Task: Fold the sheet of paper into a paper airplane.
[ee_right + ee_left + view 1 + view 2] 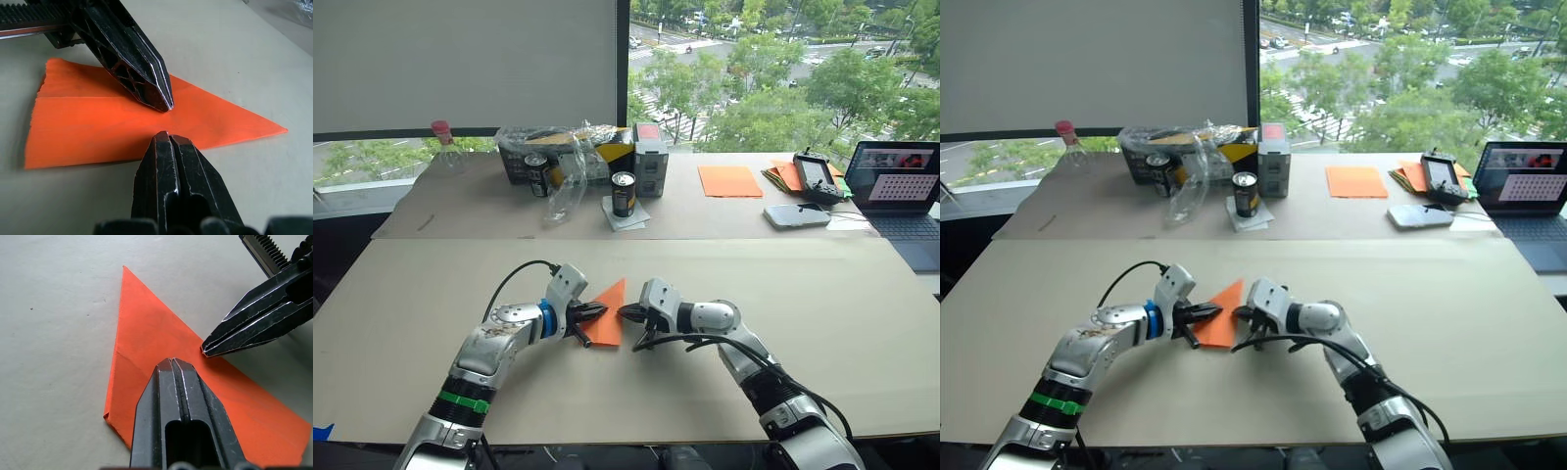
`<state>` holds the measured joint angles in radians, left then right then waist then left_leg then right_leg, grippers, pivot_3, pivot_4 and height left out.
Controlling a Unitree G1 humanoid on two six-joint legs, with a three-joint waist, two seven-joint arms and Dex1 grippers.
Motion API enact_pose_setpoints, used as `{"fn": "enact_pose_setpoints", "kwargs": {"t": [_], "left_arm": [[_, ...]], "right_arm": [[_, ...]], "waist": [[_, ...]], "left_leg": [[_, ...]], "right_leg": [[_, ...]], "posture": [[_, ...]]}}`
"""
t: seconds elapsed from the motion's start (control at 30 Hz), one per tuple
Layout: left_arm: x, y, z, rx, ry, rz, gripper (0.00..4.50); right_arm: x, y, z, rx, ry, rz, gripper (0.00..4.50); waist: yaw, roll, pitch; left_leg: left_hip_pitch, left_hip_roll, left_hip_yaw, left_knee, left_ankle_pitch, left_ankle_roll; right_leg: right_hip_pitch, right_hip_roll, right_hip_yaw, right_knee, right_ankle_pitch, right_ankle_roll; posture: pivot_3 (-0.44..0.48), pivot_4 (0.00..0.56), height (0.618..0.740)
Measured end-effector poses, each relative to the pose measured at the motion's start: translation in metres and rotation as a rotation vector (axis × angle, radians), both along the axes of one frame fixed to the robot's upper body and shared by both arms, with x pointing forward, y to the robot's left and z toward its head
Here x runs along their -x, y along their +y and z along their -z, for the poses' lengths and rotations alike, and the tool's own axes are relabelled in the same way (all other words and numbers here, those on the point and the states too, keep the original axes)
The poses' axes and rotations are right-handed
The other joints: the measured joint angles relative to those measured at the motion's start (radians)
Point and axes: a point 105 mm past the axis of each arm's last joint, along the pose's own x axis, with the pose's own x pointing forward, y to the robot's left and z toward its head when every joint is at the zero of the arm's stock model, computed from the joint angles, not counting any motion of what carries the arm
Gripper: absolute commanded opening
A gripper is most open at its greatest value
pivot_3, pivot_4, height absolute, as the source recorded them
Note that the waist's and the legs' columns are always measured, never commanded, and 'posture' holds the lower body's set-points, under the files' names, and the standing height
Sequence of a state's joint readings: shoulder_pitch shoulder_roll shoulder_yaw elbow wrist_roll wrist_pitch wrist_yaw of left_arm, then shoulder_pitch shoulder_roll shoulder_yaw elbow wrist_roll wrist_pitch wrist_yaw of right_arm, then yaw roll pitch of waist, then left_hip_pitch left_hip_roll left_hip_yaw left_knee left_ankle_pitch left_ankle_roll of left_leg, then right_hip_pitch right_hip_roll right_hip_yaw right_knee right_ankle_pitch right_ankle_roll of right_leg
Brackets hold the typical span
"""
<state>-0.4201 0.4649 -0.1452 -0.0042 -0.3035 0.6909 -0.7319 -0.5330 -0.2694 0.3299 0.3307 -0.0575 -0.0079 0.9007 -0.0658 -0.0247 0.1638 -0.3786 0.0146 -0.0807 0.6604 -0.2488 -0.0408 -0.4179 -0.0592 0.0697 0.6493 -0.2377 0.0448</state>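
Orange and thin, the sheet of paper point(607, 315) is lying flat on the near part of the worktop point(822, 294), already folded into a narrow pointed wedge with its tip pointing far and slightly right. The left hand point(594, 312) is pressing down on the wedge from the left with its fingers pressed together, and the right hand point(628, 313) is meeting it from the right, its fingers also pressed together, tip resting at the paper's long edge. Paper this light is likely sliding easily on the smooth worktop and tearing or crumpling under a rough pinch, so one hand should probably be pinning the middle while the other is lifting a free edge near the layered flaps. Farther back, a clear plastic bag point(563, 157) is lying crumpled, what it holds unclear, with two cans point(624, 193) close by. To the far right, a smooth orange sheet point(728, 180) is lying beside a pile of papers point(783, 174).
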Motion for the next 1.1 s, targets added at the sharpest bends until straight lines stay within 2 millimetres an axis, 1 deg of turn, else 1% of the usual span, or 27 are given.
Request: {"fn": "enact_pose_setpoints", "kwargs": {"t": [0.23,0.47,0.7,0.8,0.93,1.1], "left_arm": [[0.0,0.001,0.0,-0.001,0.005,0.001,0.03],[0.001,0.0,0.0,-0.002,0.009,0.009,0.03],[0.002,0.0,0.0,-0.001,0.013,0.016,0.03],[0.002,0.0,0.0,-0.004,0.015,0.019,0.03],[0.002,0.001,0.0,-0.008,0.015,0.02,0.03],[0.002,0.001,0.001,-0.007,0.015,0.022,0.03]], "right_arm": [[0.021,0.002,0.002,0.058,0.005,-0.066,0.0],[0.042,0.002,0.005,0.071,0.033,-0.089,0.0],[0.05,0.003,0.005,0.117,0.032,-0.125,0.0],[0.052,0.006,0.001,0.218,-0.043,-0.181,0.0],[0.057,0.009,0.001,0.267,-0.079,-0.216,0.0],[0.06,0.001,-0.005,0.306,-0.057,-0.219,0.0]], "waist": [[0.003,0.0,0.0],[0.005,0.0,0.0],[0.006,0.0,0.0],[0.005,0.0,0.0],[0.005,0.0,0.0],[0.015,0.0,0.0]], "left_leg": [[0.0,0.0,0.0,0.0,0.0,0.0],[0.0,0.0,0.0,0.0,0.0,0.0],[0.0,0.0,0.0,0.0,0.0,0.0],[0.001,0.0,0.0,0.0,0.0,0.0],[0.001,0.0,0.0,0.0,0.0,0.0],[0.001,0.0,0.0,0.0,0.0,0.0]], "right_leg": [[0.0,0.0,0.0,0.0,0.0,0.0],[0.0,0.0,0.0,0.0,0.0,0.0],[0.0,0.0,0.0,0.0,0.0,0.0],[0.0,0.0,0.0,0.0,0.0,0.0],[0.001,0.0,0.0,0.0,-0.001,0.001],[0.001,0.0,0.0,-0.001,-0.001,0.001]], "posture": [[0.0,0.15,0.73],[0.0,0.15,0.73],[0.0,0.15,0.73],[0.0,0.15,0.73],[0.0,0.15,0.73],[0.0,0.15,0.73]]}}
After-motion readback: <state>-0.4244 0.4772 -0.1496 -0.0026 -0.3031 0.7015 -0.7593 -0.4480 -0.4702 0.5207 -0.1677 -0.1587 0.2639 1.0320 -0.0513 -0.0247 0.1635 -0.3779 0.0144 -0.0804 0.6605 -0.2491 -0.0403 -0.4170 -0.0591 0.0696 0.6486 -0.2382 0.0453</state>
